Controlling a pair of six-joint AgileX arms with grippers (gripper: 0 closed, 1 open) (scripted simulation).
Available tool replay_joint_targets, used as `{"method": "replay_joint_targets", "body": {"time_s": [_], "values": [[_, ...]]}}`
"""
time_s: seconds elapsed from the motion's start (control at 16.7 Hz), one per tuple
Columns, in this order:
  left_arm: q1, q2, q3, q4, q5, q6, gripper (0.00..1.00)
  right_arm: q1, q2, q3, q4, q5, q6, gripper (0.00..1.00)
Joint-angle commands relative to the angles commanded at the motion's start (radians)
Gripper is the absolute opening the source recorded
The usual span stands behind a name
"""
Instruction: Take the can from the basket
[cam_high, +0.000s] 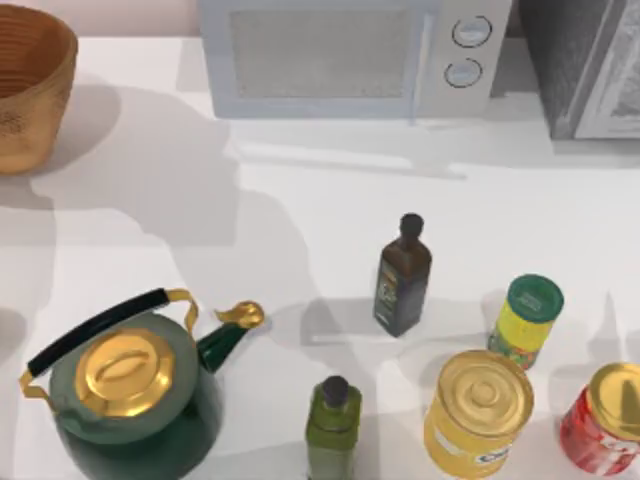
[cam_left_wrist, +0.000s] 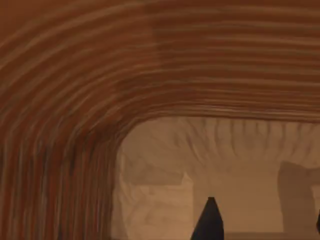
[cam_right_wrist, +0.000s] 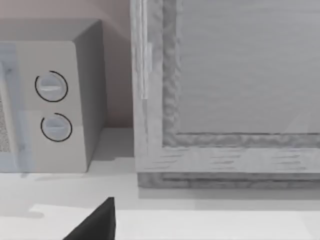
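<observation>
The top camera looked down at a slant on the table (cam_high: 300, 200). The left wrist camera sat very close to the basket's (cam_high: 30, 90) woven wall (cam_left_wrist: 100, 75) — at ten o'clock on the table. The right wrist camera faced the microwave (cam_high: 350, 55) dials (cam_right_wrist: 52, 105) at one o'clock — shared with the top view.

Basket (cam_high: 30, 85) (far-left corner), kettle (cam_high: 125, 400) near.

no label on any bottle or can is legible.
</observation>
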Motion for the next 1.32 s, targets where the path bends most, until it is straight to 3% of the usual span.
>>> {"method": "replay_joint_targets", "body": {"time_s": [0.24,0.9,1.14,1.32], "values": [[-0.019,-0.385,-0.367,0.199,-0.044,-0.030,0.00,0.000,0.000,0.000,0.000,0.000,0.000,1.00],[-0.141,-1.739,-1.552,0.690,-0.106,-0.120,0.00,0.000,0.000,0.000,0.000,0.000,0.000,1.00],[-0.186,-2.083,-1.860,0.782,-0.103,-0.150,0.00,0.000,0.000,0.000,0.000,0.000,0.000,1.00],[-0.210,-2.234,-1.996,0.815,-0.098,-0.165,0.00,0.000,0.000,0.000,0.000,0.000,0.000,1.00]]}}
